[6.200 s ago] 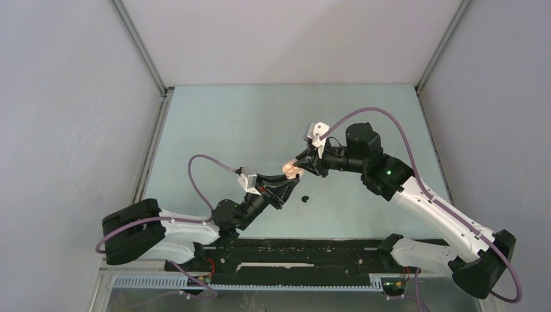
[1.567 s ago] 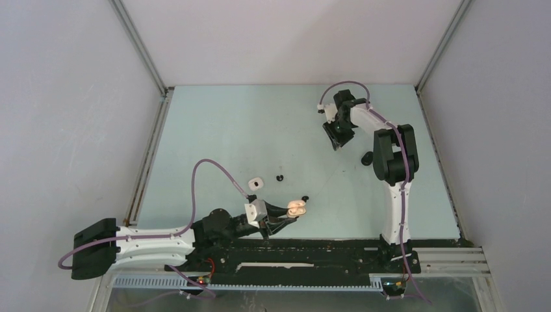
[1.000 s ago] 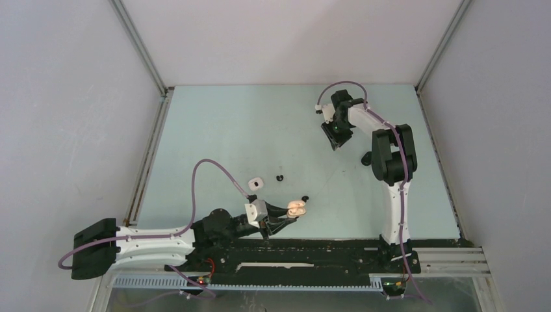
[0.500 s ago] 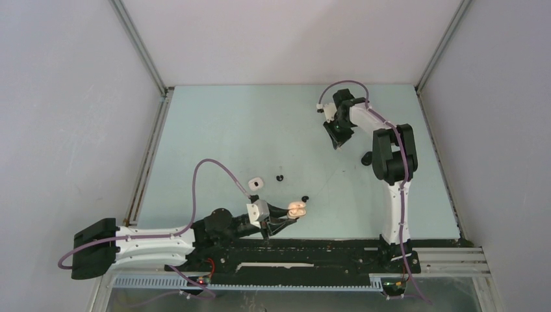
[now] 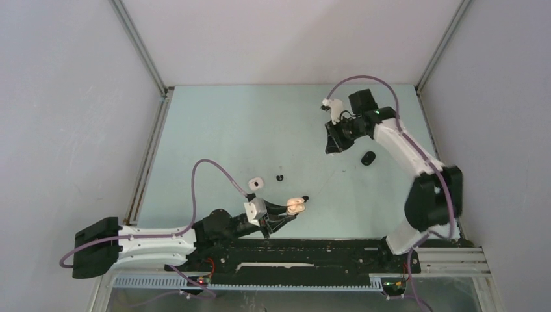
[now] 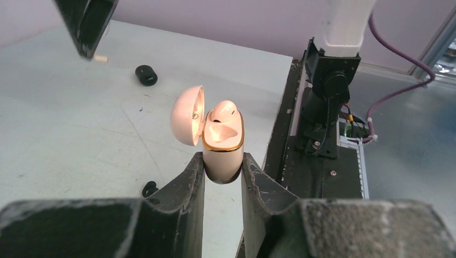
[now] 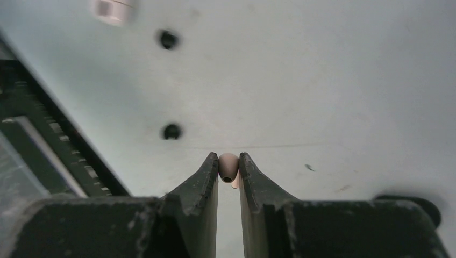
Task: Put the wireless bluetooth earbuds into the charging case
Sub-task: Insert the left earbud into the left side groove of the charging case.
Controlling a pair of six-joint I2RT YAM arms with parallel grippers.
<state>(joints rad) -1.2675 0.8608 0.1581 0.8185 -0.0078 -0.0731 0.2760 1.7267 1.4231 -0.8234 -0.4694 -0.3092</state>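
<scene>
My left gripper is shut on a beige charging case with a gold rim, lid open, one beige earbud seated in it; case and gripper sit near the table's front edge. My right gripper is shut on a small beige earbud with a short stem, held above the table at the far right. A black earbud lies just right of the case. Another black earbud lies further back.
A white case lies left of centre. A black pebble-like case lies just right of my right gripper. The black rail runs along the near edge. Grey walls enclose the table.
My right arm has swung out to the right and its gripper has come down near the far right. My left gripper and the open case have moved a little and come lower.
</scene>
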